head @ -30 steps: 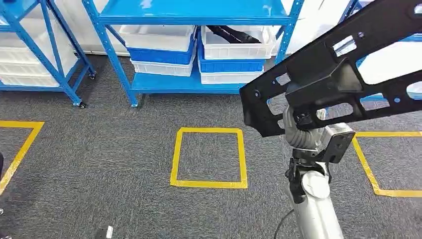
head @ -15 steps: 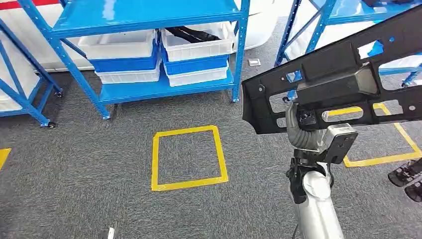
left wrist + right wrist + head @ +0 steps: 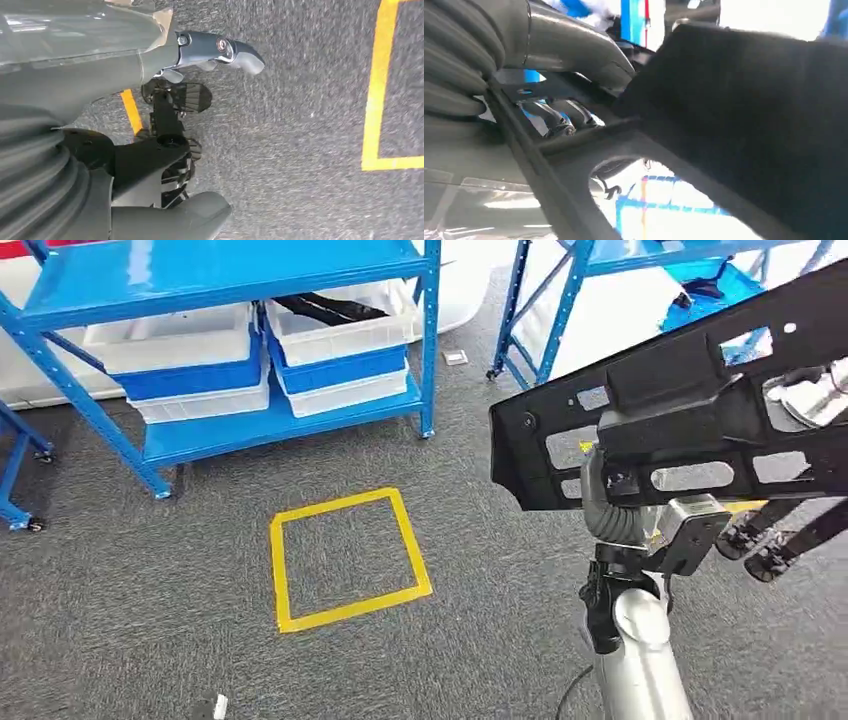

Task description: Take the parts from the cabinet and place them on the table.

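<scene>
Long black part (image 3: 690,410) spans right of head frame, resting atop right hand (image 3: 612,495); hand grasps it from below; left hand (image 3: 150,135) hangs empty, fingers loose, above carpet.

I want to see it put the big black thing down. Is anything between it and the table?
I cannot tell, because no table is in view yet. The right hand grips the black part above gray carpet. Blue shelves stand ahead to the left, and dark wheeled legs sit just below the part.

No legible text, labels, brands or nos. anywhere.
</scene>
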